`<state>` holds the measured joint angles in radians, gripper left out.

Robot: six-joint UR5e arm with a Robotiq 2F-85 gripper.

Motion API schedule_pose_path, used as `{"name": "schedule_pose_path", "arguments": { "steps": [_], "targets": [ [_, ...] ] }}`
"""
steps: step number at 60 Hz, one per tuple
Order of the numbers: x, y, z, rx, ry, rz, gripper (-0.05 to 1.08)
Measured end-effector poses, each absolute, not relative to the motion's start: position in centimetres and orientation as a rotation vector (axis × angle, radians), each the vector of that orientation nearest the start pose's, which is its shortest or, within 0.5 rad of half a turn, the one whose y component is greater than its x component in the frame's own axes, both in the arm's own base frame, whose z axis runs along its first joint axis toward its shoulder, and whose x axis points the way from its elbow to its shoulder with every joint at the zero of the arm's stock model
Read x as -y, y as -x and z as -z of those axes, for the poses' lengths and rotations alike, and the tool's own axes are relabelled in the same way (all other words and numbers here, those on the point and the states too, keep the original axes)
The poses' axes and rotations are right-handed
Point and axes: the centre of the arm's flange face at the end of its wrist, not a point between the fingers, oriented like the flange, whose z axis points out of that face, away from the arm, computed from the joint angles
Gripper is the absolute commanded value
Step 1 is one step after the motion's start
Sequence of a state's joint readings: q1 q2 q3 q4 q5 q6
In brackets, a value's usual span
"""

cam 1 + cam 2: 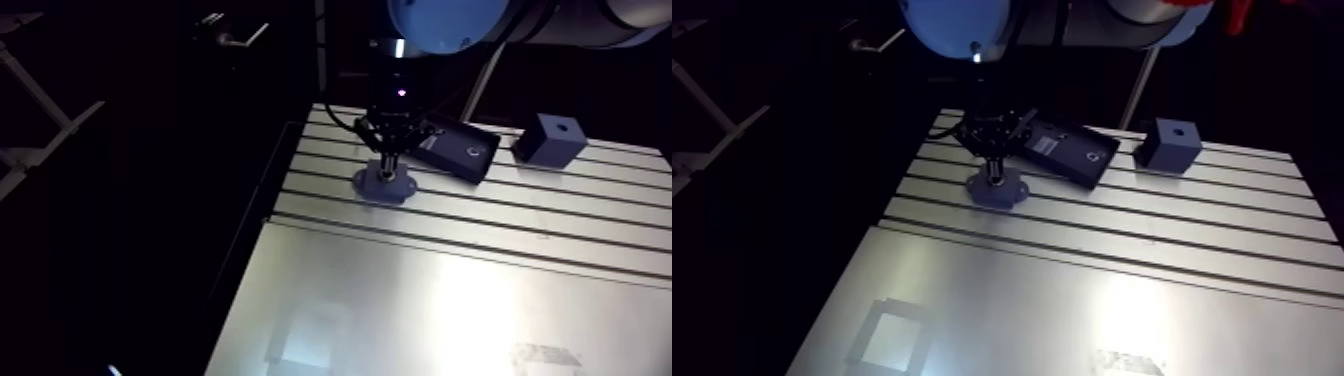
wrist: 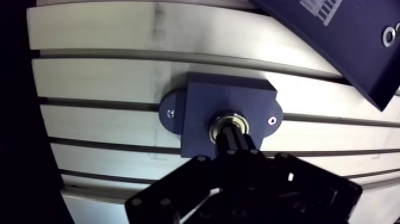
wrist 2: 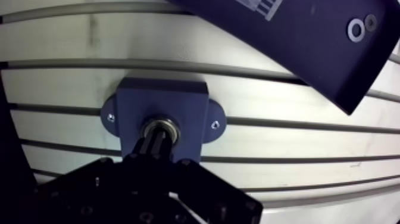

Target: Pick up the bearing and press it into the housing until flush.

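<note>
A blue flanged housing (image 2: 199, 110) sits on the slotted table, with one screw hole in each ear. The metal bearing (image 2: 221, 122) sits in its central bore, and its shiny ring shows around the fingertips. My gripper (image 2: 233, 140) comes straight down on it, shut, with the two fingers pressed together and their tips on the bearing's middle. I cannot tell how deep the bearing sits. In the arm view the gripper (image 1: 386, 165) stands upright over the housing (image 1: 384, 187) near the table's back left corner.
A dark flat box (image 1: 455, 148) with a white label lies tilted just beyond the housing. A blue cube (image 1: 549, 139) with a hole on top stands at the back right. A smooth metal plate (image 1: 450, 310) covers the table's front; the left edge is close.
</note>
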<state>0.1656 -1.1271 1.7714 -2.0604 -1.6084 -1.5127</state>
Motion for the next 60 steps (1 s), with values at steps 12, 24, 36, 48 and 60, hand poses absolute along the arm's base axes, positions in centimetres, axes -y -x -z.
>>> {"name": "schedule_pose_path", "arguments": {
  "steps": [12,24,36,48,60],
  "targets": [
    [22.31,54.89,-19.53,-2.982,0.166,-0.082,1.08],
    [22.34,54.82,-19.25,-2.976,0.166,-0.083,1.08],
    [22.37,54.83,-19.10,-2.974,0.169,-0.083,1.08],
    [22.39,54.83,-18.96,-2.971,0.170,-0.084,1.08],
    [22.40,54.89,-18.70,-2.967,0.170,-0.085,1.08]
  ]
}}
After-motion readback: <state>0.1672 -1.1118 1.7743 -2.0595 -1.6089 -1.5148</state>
